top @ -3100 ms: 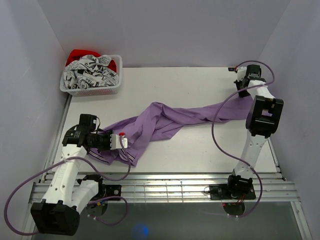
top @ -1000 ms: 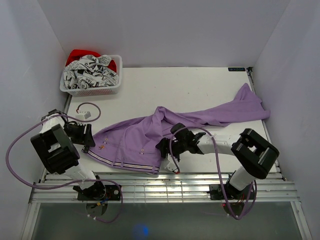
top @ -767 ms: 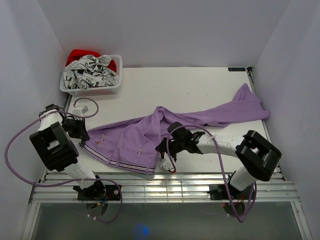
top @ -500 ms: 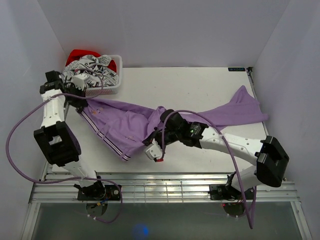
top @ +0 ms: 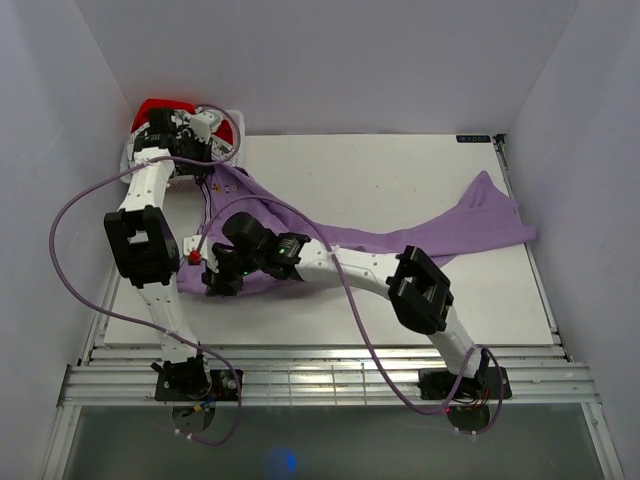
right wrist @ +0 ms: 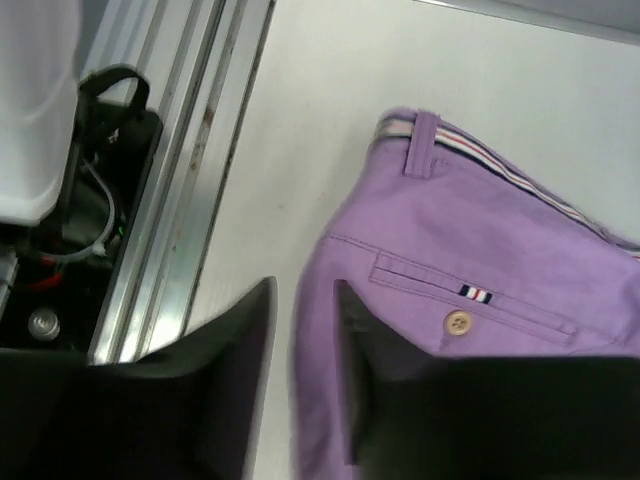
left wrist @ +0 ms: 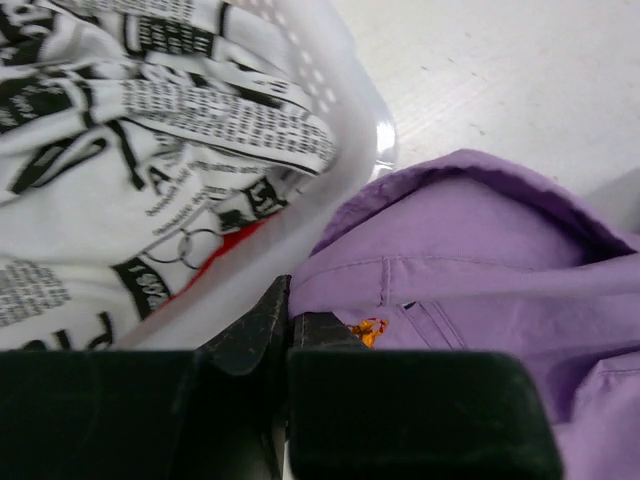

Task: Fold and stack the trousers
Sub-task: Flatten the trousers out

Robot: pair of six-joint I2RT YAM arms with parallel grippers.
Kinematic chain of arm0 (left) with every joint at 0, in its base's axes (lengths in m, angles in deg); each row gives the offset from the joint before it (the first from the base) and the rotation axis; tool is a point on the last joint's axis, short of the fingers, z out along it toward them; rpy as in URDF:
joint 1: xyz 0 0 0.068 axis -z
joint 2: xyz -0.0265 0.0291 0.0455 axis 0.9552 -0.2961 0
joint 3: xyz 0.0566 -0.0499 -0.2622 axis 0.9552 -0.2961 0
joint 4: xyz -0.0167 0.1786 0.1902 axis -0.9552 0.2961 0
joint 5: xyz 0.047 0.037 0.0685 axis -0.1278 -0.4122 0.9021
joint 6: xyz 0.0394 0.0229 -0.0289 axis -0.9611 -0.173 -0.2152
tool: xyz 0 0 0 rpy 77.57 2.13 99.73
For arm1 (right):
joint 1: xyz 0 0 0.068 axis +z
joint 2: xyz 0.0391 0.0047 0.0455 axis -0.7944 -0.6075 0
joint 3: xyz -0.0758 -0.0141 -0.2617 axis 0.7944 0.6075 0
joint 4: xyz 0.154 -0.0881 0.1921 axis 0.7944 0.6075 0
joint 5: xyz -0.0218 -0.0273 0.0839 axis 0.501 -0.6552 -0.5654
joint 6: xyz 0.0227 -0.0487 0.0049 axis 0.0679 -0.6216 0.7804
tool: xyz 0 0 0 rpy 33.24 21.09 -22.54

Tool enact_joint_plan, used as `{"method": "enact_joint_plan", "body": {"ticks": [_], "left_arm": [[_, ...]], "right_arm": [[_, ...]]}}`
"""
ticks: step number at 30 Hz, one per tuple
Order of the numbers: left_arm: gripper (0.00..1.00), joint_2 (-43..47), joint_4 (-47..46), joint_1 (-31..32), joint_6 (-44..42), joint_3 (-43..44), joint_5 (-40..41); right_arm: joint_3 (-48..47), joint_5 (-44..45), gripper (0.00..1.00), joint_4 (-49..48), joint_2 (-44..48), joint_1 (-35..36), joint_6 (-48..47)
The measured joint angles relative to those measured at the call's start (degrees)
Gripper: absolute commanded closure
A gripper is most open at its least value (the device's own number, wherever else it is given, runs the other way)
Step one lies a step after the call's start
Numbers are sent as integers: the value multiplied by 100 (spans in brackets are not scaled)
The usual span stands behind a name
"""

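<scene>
The table [top: 400, 170] carries the trousers [top: 440, 225], which stretch as one long lilac band from the basket [left wrist: 345, 180] to the table edge farthest from it. The end nearest the basket is lifted and touches the basket's wall. The leg end fans out flat at the far edge, well apart from the basket.

The right arm [top: 420, 290] reaches across the table toward the basket side, over the middle of the trousers. The left arm [top: 135, 240] extends along the table edge up to the basket.

The basket is white and perforated. It holds a white cloth printed with black newsprint [left wrist: 150, 120] and a red cloth [top: 160, 105].

The left gripper [left wrist: 288, 300] sits just beside the basket wall. Its fingers are pressed together on the edge of the lilac cloth.

The right gripper [right wrist: 302, 290] sits near the basket, on the arm-base side of it. Its fingers stand a narrow gap apart, with the trousers' side edge showing in that gap, but they are not clamped on the cloth.

The pale striped waistband [right wrist: 520, 185] lies flat just beyond the right gripper, with a belt loop [right wrist: 420, 140] at its corner. Below it are a pocket button [right wrist: 459, 322] and a small striped tag [right wrist: 477, 293].
</scene>
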Motion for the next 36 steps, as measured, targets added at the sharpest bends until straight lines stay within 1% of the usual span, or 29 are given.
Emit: {"method": "enact_joint_plan", "body": {"ticks": [1, 2, 3, 5, 7, 8, 9, 11, 13, 15, 18, 21, 23, 24, 26, 29, 30, 34, 36], "left_arm": [[83, -59, -63, -13, 61, 96, 83], [79, -116, -118, -24, 131, 201, 162], [66, -146, -162, -35, 186, 304, 251], [50, -162, -201, -55, 219, 479, 387], [20, -151, -197, -79, 214, 647, 494], [12, -118, -192, -111, 177, 675, 535], [12, -57, -133, -136, 157, 658, 544], [11, 168, -22, -216, 105, 448, 509], [11, 546, 199, -372, -33, 39, 284], [12, 1010, 487, -584, -286, -481, 98], [14, 1849, 896, -868, -741, -1543, -103], [19, 2577, 1132, -903, -1108, -2726, -214], [22, 2830, 1191, -861, -1266, -3447, -210], [25, 2868, 1196, -833, -1318, -3779, -195], [28, 2828, 1080, -824, -1375, -4413, -76], [37, 2636, 894, -931, -1425, -5077, 260], [43, 2579, 822, -999, -1445, -5213, 374], [54, 2422, 640, -1438, -1572, -5383, 629], [57, 2422, 562, -1722, -1700, -5405, 726]], "right_arm": [[-251, 50, 39, 2, -223, 15, 223], [-422, 111, 34, 35, -361, 22, 387], [-468, 164, 26, 46, -400, 26, 492], [-376, 199, 19, 155, -275, 9, 605], [24, 219, 16, 234, 164, -68, 647], [269, 225, 16, 378, 481, -153, 658], [487, 243, 16, 518, 826, -299, 660], [925, 278, 21, 684, 1580, -765, 619], [1338, 387, 27, 828, 2354, -1534, 490], [1786, 590, 30, 938, 3016, -2511, 216], [2518, 942, 37, 1106, 3536, -3891, -337], [3228, 1231, 39, 1467, 3541, -4717, -898], [3650, 1401, 40, 1727, 3449, -5071, -1244], [3847, 1488, 40, 1814, 3423, -5233, -1394], [4153, 1670, 41, 2022, 3405, -5508, -1655], [4411, 1910, 43, 2245, 3386, -5737, -1950], [4483, 1978, 44, 2299, 3379, -5768, -2026], [4771, 2144, 52, 2597, 3379, -5794, -2275], [4870, 2153, 57, 2822, 3381, -5821, -2391]]}}
